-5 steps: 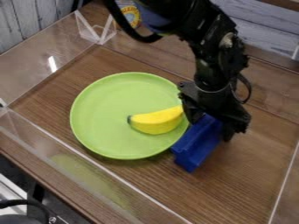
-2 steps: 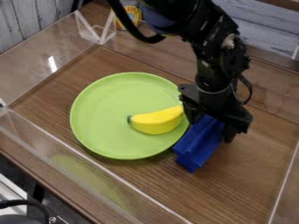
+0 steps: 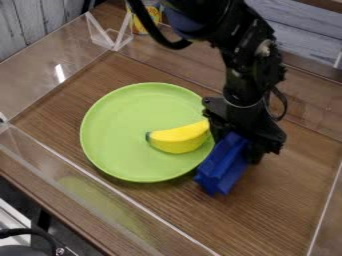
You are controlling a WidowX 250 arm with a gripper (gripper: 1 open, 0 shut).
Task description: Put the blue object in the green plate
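One black robot arm (image 3: 238, 50), bent down from the top of the view. Black gripper (image 3: 241, 140) at its end, low over the table, right on the top end of the blue object (image 3: 223, 165). Cannot tell whether the jaws are closed on the block or just touching it, since the dark wrist hides them.

Blue object: a deep-blue long block, lying at a slant on the brown table (image 3: 120, 70). Far end up under the gripper, near end pointing down toward the front. Left side just beside the rim of the green plate (image 3: 114, 130), maybe touching it, hard to tell. Not on the plate.

Green plate: big, round, lime green, with a low rim, flat on the table to the left of the block.

One yellow banana (image 3: 179, 136) on the right part of the plate, curved, its right tip close to the gripper and to the top of the blue block.

Clear plastic walls (image 3: 40, 150) all around the table, like a see-through box. Something yellow and blue (image 3: 148, 17) at the top behind the arm, too hidden to name.
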